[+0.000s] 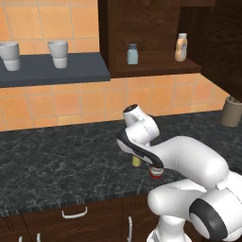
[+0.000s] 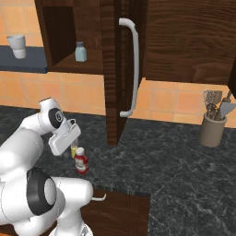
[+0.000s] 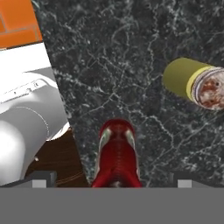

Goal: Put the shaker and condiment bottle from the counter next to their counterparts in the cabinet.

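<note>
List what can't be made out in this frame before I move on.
- Red bottle: left base view, mostly behind the arm; hand view, its cap is cut off by the bottom band.
- Yellow shaker: left base view, just a sliver under the arm.
- Tool: hand view, only the finger tips peek up; open or shut is unclear.

arm (image 1: 189, 160): glossy white rounded shells, fat tubular links | joints: dark grey-black rings between shells, one large dark disc with pale centre on the lower joint (image 2: 42, 191) | wrist: white cap with small dark round end face (image 2: 54, 115) | hand: flat white block edged black | pincer (image 3: 111, 183): two small dark grey fingertips
</note>
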You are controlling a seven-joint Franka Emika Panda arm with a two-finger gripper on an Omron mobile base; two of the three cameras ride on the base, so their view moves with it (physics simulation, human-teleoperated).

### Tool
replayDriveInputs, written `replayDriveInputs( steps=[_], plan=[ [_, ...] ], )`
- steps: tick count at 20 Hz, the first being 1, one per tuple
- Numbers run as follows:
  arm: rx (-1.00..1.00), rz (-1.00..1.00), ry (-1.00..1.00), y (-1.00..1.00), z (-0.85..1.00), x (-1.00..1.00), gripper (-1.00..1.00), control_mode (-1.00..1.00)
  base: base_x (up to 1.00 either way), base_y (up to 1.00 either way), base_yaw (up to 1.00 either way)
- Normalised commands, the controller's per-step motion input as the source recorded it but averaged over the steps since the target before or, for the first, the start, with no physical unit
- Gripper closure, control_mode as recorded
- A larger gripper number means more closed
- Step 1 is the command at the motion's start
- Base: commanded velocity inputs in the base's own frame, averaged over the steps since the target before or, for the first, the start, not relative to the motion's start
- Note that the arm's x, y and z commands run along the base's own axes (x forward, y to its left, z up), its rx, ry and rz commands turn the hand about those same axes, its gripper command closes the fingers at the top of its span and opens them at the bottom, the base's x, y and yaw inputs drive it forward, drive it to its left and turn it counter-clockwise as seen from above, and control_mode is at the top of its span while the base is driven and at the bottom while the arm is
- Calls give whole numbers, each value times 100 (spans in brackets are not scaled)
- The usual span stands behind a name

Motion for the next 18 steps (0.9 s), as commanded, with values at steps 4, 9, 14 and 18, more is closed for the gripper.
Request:
replayDriveInputs(
  steps=[4, 9, 14, 18],
  plan=[
    [0, 0, 0, -16, -12, -13, -100, -100, 0, 0, 0],
    [0, 0, 0, -20, -10, -1, -100, -100, 0, 0, 0],
    [0, 0, 2, -21, -10, 0, -100, -100, 0, 0, 0],
    [0, 1, 0, -14, -11, 0, -100, -100, 0, 0, 0]
  ],
)
